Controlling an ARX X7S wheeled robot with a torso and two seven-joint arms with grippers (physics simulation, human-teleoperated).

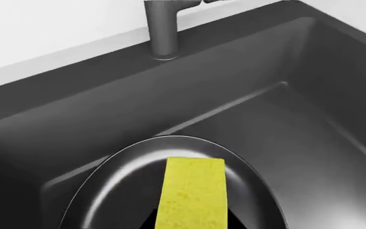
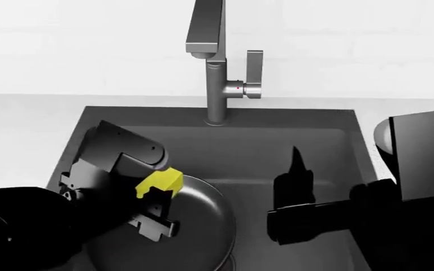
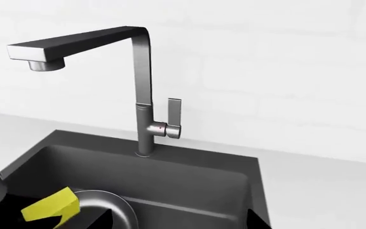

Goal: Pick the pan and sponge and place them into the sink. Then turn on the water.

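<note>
At lower left of the head view the left gripper (image 2: 159, 199) grips the sponge (image 2: 160, 182) just over the pan (image 2: 202, 226), which sits in the sink (image 2: 322, 141). The right gripper (image 2: 296, 169), lower right, looks open and empty, though it's mostly shadow. The tap (image 2: 215, 68) stands behind.

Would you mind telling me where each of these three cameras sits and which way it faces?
Head view: on the robot's head, looking down into the sink; left gripper holding the sponge over the pan, right gripper alongside.
Left wrist view: by the left gripper, facing the sponge, pan and tap base; hardly any robot shows.
Right wrist view: by the right gripper, facing the tap.
All share sponge, pan, tap.
</note>
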